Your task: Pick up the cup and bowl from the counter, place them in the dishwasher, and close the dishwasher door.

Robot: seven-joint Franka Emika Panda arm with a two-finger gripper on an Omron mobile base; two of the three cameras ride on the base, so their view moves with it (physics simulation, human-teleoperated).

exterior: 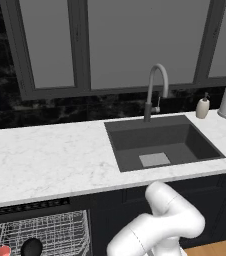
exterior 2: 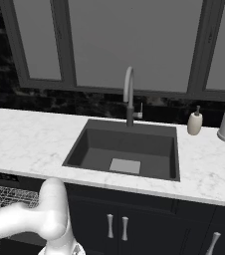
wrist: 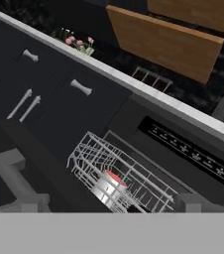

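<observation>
White marble-patterned surface (exterior: pixel 45 160) with grey veins runs the width of the kitchen, its front edge overhanging the open dark-fronted dishwasher (exterior: pixel 30 206) at the left end. Inside, the white wire rack (exterior: pixel 50 232) holds the small white cup with a red inside (exterior: pixel 2 251) beside the glossy all-black rounded bowl (exterior: pixel 31 246), both near the rack's front. From the hand camera, the cup (wrist: pixel 110 187) sits within the rack wires. The pincer (wrist: pixel 106 211) hangs above the rack with its two light grey tips spread wide apart, gripping nothing. A dark inset sink (exterior: pixel 160 142) occupies the surface's right half.
</observation>
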